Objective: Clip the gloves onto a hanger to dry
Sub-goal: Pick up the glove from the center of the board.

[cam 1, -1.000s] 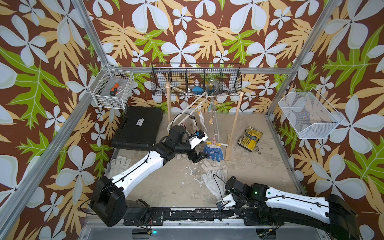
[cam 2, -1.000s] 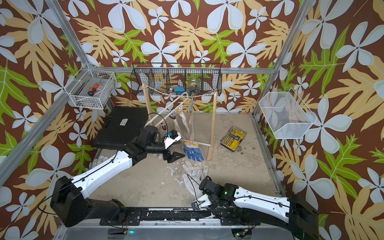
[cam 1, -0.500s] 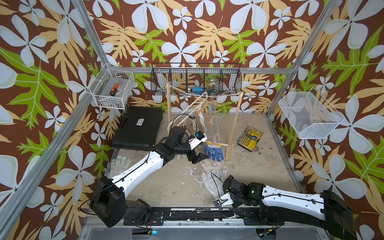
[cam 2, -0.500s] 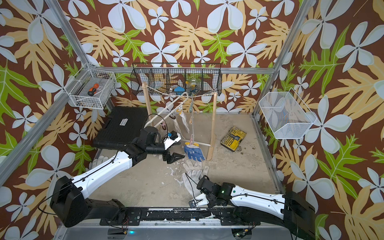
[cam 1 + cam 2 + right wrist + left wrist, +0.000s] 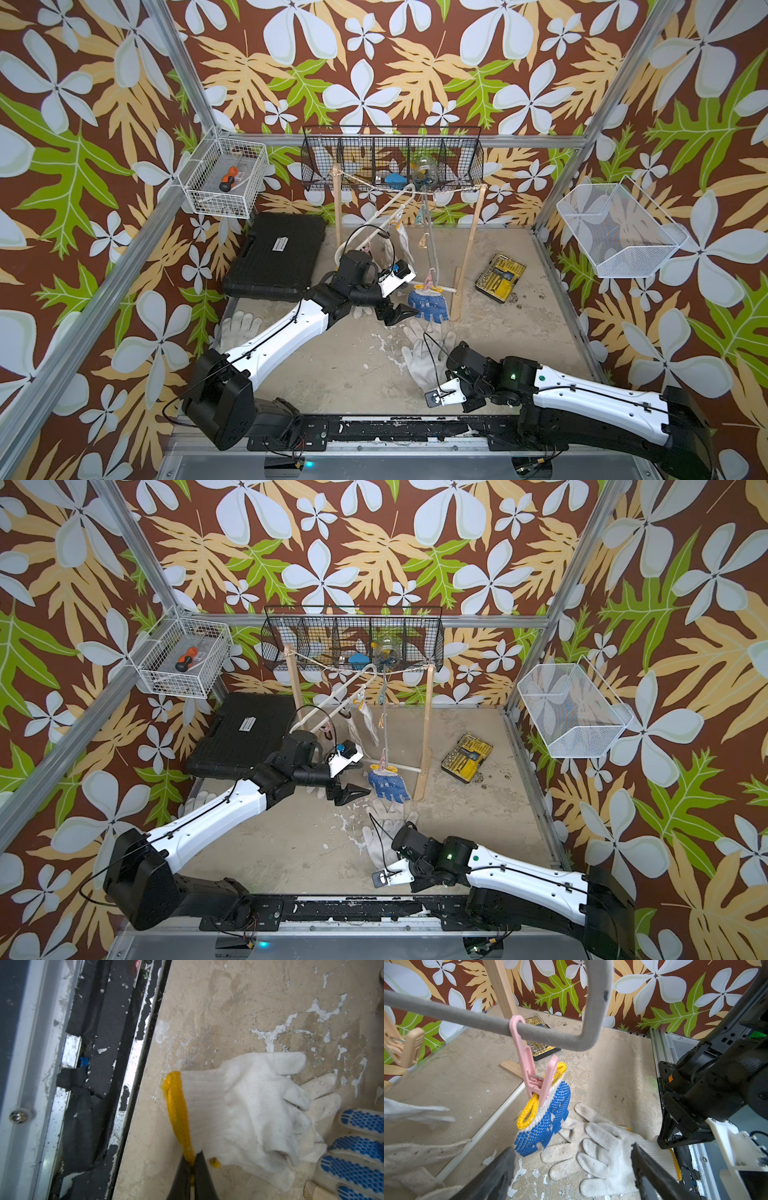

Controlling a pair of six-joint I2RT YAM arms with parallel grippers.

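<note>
1. Well, the right end effector (image 5: 192, 1165) is pinched shut on the yellow cuff (image 5: 176, 1109) of a white glove (image 5: 249, 1109).
2. That glove lies on the desk (image 5: 353, 374), near the front edge. It rests partly on top of another white glove, and its fingers point toward the blue-dotted glove (image 5: 548, 1118).
3. The left end effector (image 5: 571, 1149) is wide open and holds nothing. It hangs in the air just beside the blue-dotted glove.
4. The blue-dotted glove is up off the desk. A pink clip (image 5: 537, 1082) bites its cuff, and the clip hooks over the grey hanger (image 5: 467, 1020).
5. I think the white glove is very light and very soft. It is knit cloth, so it will flop and droop when it goes up, with the fingers dangling down. It cannot break.
6. The cuff looks like the best place to hold it. It is the thick, ribbed end, and it is the part a clip has to bite.
7. The hold is right at the yellow edge, though. Knit cloth stretches, so I think it could slip out, and a deeper bite would be safer.
8. The glove underneath might cling and come along too.
9. More white gloves (image 5: 237, 328) lie at the left side of the desk, well apart from this one.
</note>
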